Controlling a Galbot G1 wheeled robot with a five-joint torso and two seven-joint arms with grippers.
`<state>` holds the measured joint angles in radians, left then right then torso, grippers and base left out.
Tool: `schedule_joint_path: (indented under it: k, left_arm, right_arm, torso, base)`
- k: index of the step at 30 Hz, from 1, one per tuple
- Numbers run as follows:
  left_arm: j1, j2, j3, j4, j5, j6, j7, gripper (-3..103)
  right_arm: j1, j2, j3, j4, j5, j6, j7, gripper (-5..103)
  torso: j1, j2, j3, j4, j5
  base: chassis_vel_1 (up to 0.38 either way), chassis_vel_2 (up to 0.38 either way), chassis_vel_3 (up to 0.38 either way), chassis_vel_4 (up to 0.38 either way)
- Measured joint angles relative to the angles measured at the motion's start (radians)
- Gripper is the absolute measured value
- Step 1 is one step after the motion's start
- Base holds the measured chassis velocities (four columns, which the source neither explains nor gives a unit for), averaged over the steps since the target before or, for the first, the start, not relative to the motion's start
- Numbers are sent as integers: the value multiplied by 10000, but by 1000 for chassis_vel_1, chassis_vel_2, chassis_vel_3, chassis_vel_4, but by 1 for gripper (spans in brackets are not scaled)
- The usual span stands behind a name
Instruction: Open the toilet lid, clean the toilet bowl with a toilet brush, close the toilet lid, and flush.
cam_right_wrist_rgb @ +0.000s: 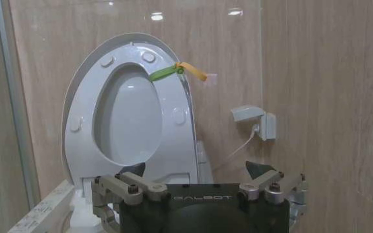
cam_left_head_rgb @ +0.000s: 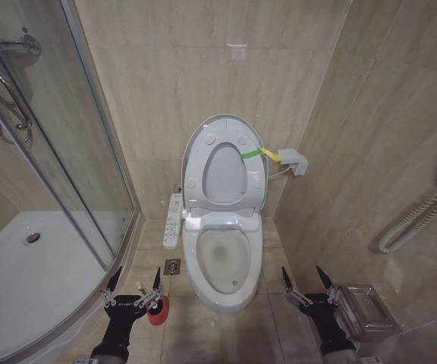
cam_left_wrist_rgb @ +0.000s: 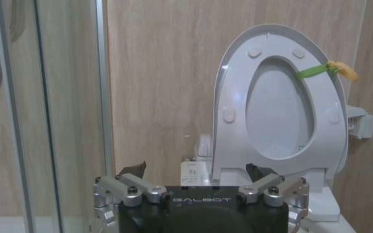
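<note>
Glossy white oval plastic toilet lid: raised against wall, opening done. White ceramic toilet bowl: exposed, apparently unscrubbed. Toilet brush in red cup: on floor, just beside left end effector, fingers apart, empty. Right end effector: apart, idle. Remaining: brushing, closing, flushing.

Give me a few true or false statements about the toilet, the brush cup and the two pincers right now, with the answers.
1. The glossy white oval toilet lid stands raised against the wall. True.
2. The left pincer grips the brush. False: it is open, beside the round red cup holder.
3. The right pincer is open and empty. True.
4. The white ceramic toilet bowl is covered. False: it lies open.
</note>
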<state>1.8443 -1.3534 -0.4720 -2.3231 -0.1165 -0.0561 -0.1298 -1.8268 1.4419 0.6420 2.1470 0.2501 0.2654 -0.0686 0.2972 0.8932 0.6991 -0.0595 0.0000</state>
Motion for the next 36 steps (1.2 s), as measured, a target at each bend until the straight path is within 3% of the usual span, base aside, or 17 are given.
schedule_joint_path:
  k: [36]
  left_arm:
    - [0,0,0,0,0,0,0,100]
  right_arm:
    - [0,0,0,0,0,0,0,100]
  torso:
    - [0,0,0,0,0]
  base:
    - [0,0,0,0]
